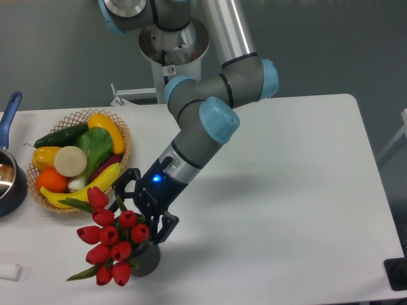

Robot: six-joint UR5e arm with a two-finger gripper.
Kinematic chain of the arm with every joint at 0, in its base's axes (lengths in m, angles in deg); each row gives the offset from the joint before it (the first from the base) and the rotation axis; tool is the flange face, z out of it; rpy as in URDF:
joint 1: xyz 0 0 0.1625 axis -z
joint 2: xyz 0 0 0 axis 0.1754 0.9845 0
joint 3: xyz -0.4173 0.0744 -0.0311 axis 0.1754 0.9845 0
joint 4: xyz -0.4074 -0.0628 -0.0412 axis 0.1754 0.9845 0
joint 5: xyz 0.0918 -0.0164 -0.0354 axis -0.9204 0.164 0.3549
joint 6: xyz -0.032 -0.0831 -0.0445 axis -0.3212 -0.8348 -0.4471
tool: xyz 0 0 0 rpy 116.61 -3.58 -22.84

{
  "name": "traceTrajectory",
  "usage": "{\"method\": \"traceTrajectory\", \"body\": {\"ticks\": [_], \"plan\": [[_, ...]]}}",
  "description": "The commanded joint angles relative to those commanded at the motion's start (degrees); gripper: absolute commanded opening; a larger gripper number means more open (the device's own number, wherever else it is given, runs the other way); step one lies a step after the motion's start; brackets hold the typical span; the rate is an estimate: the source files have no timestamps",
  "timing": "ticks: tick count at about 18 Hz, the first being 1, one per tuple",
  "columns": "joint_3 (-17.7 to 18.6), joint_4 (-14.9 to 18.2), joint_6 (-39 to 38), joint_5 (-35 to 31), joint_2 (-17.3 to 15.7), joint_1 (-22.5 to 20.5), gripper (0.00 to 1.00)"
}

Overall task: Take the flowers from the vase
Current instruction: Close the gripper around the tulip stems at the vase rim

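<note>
One fixed camera covered the scene, and in it the tool (pixel 144 208) stood with its two dark fingers spread apart, clamped on nothing, its blue light lit. The flowers (pixel 109 236) sat just below and to the camera-left of the fingertips, leaning out of the vase (pixel 148 259), which stood directly beneath the tool on the worktop (pixel 292 190). One finger reached down beside the uppermost buds and the other hung over the vase rim; whether either touched a bud or leaf could not be told, since the stems were hidden behind the blooms.

The likeliest fault, as I judged it, was a closure on the buds instead of the stems (the heads would give and slip), leaving the bunch behind or pulling out only part of it. A finger catching the thick rim could also tip the light-looking vase or drag it up with the bunch, because nothing held it down.

Counted: about nine red buds in one bunch, one vase, one tool. Behind the tool and to its camera-left stood one woven basket (pixel 121 166) of mixed produce, with one banana and one cucumber plain among them. Further camera-left sat one saucepan (pixel 9 184) with a blue handle, partly cut off by the frame edge.
</note>
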Motion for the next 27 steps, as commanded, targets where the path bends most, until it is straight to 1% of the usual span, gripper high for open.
{"method": "traceTrajectory", "body": {"ticks": [9, 10, 13, 21, 22, 27], "plan": [[-0.4, 0.0, -0.8, 0.0, 0.2, 0.4, 0.99], [-0.4, 0.0, -0.8, 0.0, 0.2, 0.4, 0.94], [-0.4, 0.0, -0.8, 0.0, 0.8, 0.4, 0.86], [-0.3, 0.0, -1.8, 0.0, 0.3, 0.3, 0.53], [-0.4, 0.0, -2.4, 0.1, 0.3, 0.3, 0.51], [-0.7, 0.0, -2.7, 0.4, -0.3, -0.1, 0.51]]}}
